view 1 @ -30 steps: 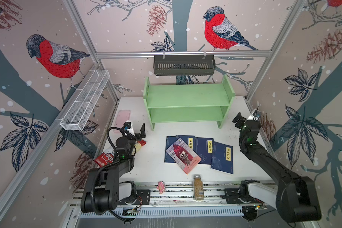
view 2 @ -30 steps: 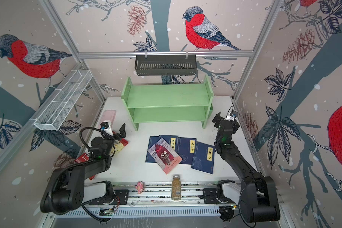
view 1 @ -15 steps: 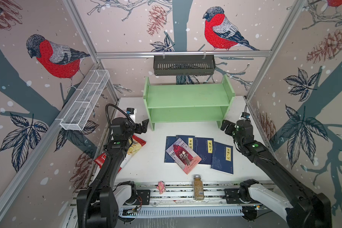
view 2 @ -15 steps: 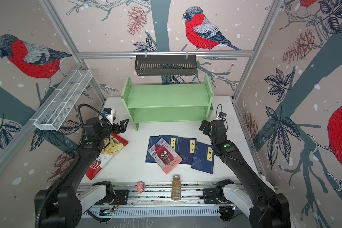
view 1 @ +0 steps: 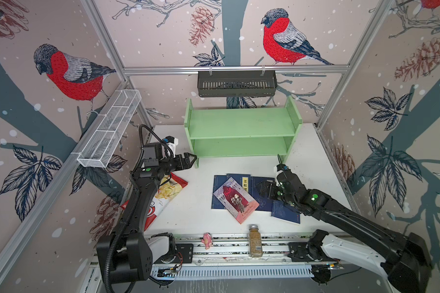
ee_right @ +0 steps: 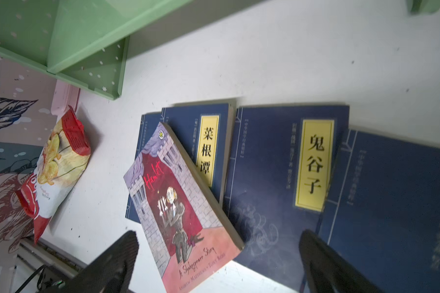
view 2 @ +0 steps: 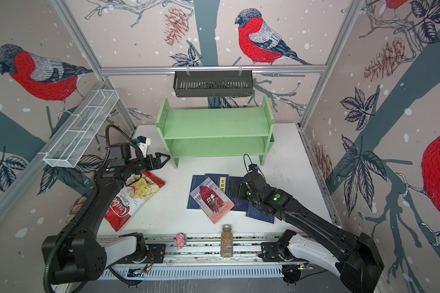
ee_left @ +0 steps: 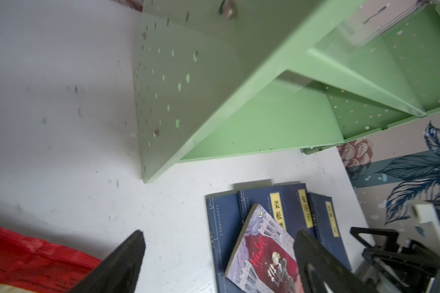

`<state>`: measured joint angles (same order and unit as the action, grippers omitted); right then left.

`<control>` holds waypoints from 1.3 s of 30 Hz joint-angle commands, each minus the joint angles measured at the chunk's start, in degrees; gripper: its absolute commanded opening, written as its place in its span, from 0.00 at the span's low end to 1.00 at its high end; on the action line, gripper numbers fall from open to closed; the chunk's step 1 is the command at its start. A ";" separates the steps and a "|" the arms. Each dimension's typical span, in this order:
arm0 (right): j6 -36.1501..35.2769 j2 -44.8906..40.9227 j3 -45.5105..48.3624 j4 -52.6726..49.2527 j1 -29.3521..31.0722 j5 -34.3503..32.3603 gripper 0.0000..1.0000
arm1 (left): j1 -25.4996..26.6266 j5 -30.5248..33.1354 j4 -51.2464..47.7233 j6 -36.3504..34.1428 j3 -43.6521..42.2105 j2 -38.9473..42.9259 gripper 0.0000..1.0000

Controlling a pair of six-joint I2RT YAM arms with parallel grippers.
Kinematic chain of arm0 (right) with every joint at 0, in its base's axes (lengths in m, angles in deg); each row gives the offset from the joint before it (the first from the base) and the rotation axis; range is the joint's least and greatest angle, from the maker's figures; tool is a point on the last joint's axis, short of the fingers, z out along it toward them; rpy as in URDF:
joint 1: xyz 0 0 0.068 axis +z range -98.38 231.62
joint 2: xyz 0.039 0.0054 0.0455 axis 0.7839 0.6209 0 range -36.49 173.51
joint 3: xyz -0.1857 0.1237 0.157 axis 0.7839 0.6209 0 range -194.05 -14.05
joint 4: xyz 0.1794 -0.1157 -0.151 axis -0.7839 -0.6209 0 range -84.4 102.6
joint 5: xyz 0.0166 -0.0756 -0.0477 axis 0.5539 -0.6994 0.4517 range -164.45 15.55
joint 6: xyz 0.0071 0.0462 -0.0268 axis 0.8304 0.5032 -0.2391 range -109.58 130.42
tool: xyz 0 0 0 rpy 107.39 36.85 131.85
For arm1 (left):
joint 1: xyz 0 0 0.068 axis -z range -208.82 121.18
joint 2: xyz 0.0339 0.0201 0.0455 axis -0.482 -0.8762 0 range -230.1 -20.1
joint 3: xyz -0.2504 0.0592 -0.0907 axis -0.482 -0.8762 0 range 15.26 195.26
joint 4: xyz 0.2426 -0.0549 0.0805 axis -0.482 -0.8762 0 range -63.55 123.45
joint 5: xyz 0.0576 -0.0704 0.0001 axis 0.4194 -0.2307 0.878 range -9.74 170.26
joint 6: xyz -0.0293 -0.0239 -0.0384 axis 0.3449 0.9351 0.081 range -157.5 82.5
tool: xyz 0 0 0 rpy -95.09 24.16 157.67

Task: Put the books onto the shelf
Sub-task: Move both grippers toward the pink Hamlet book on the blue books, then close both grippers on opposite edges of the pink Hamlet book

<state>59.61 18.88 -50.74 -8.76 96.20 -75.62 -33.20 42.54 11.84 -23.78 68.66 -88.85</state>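
Nothing is shelved: all 5 books lie overlapping on the tabletop before the bare green shelf, the right end effector open above them, the left end effector open and empty beside the shelf.

Robotics lab test cell: two black arms bolted to a slotted rail at the edge of a white table, boxed in by an aluminium frame and bird-print panels.
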 commanded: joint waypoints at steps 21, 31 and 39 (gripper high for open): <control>12.60 -1.58 12.58 14.65 4.02 16.47 0.97 | 9.84 -8.37 9.04 3.64 -14.11 1.98 0.87; 12.42 3.74 12.92 19.01 3.81 18.12 0.96 | 15.63 -2.90 17.70 8.32 -20.56 -1.88 0.86; 12.42 7.37 12.03 20.66 3.72 18.62 0.95 | 19.14 -1.35 17.54 7.22 -20.29 -8.21 0.81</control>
<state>71.89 25.61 -38.37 9.75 99.94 -57.66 -14.90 40.42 27.17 -15.52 48.31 -96.15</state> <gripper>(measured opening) 0.956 0.821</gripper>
